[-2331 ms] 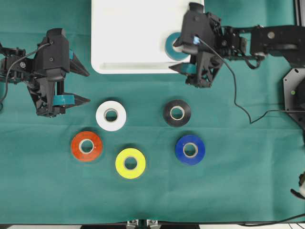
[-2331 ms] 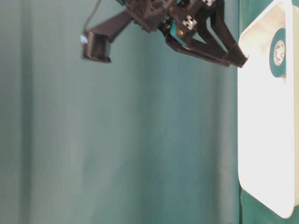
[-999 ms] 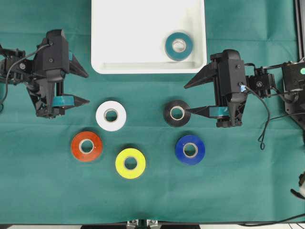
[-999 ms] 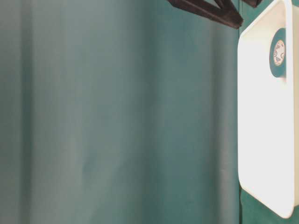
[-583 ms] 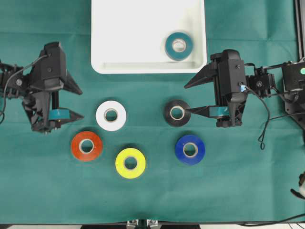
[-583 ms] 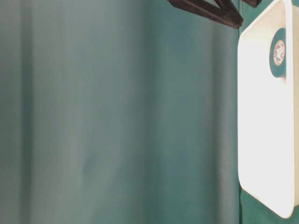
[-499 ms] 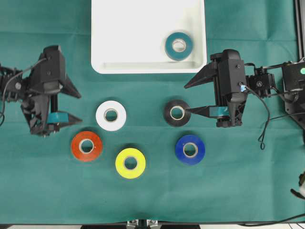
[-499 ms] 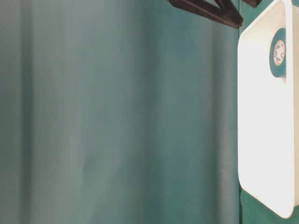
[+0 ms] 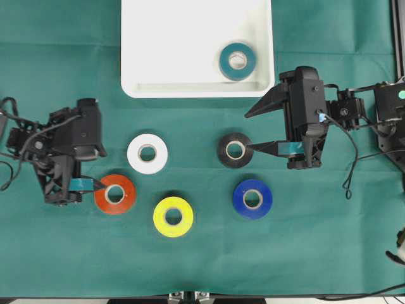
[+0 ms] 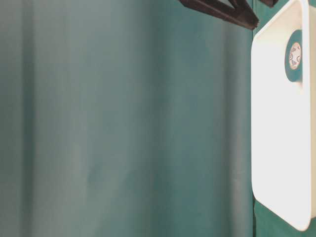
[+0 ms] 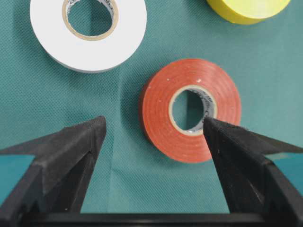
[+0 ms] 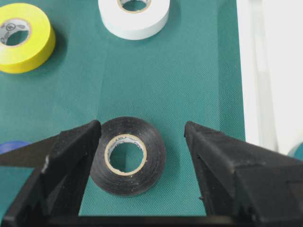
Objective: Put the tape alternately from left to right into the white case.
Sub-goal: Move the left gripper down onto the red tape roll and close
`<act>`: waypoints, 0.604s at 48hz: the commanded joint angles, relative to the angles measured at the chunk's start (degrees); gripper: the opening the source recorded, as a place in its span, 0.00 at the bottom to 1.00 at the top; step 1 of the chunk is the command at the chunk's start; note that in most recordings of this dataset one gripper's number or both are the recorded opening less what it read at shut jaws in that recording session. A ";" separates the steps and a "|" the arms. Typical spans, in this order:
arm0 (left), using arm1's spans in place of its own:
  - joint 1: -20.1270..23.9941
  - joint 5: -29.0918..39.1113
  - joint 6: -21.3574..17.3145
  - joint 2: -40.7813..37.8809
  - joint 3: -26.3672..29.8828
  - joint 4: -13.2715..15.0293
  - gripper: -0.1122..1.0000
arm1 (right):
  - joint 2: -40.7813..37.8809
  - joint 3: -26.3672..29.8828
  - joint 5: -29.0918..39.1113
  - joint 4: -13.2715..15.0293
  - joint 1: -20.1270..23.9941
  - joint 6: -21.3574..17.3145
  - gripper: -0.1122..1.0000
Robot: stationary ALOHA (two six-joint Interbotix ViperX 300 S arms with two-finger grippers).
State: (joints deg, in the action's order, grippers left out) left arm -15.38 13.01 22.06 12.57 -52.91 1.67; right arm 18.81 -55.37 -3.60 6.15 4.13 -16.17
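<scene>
Green cloth covers the whole work surface. On it, at the far edge, sits the white case, a shallow tray with a raised rim. One roll lies inside it, flat on its floor near the right wall: the teal tape. The table-level view shows the same tray from the side with that roll against its white floor.

My two arms come next in size. My right gripper hangs just below the tray's right corner, fingers spread wide and empty. Its lower fingertip reaches beside the black tape; in the right wrist view that roll lies flat between the two fingers, touching neither as far as I can tell. My left gripper hangs at the left of the cloth, jaws likewise wide apart and holding nothing. In the left wrist view the red tape lies toward the right finger, whose tip overlaps the roll's core; whether it touches I cannot tell.

Five rolls lie flat on the cloth below the tray, all apart from one another: white tape, red, black, blue tape and yellow tape.
</scene>
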 commanded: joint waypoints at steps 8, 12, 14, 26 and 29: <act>-0.35 -0.35 4.75 -3.78 2.64 0.09 0.83 | 0.18 0.44 -0.53 -0.09 0.26 -0.09 0.81; -0.44 -0.35 6.94 -4.57 2.55 0.09 0.83 | 0.18 0.35 -0.44 -0.09 0.26 -0.09 0.81; -0.53 -0.35 8.00 -4.83 2.55 0.09 0.83 | 0.18 0.44 -0.44 -0.09 0.26 -0.09 0.81; -0.79 -0.44 8.44 -6.15 3.08 0.09 0.83 | 0.18 0.26 -0.44 -0.09 0.26 -0.09 0.81; -0.79 -0.44 8.44 -7.03 3.25 0.00 0.83 | 0.09 0.18 -0.44 -0.09 0.26 -0.09 0.81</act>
State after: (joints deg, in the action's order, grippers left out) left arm -15.91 13.01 30.41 5.89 -50.98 1.58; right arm 18.63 -55.55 -3.60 6.15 4.13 -16.17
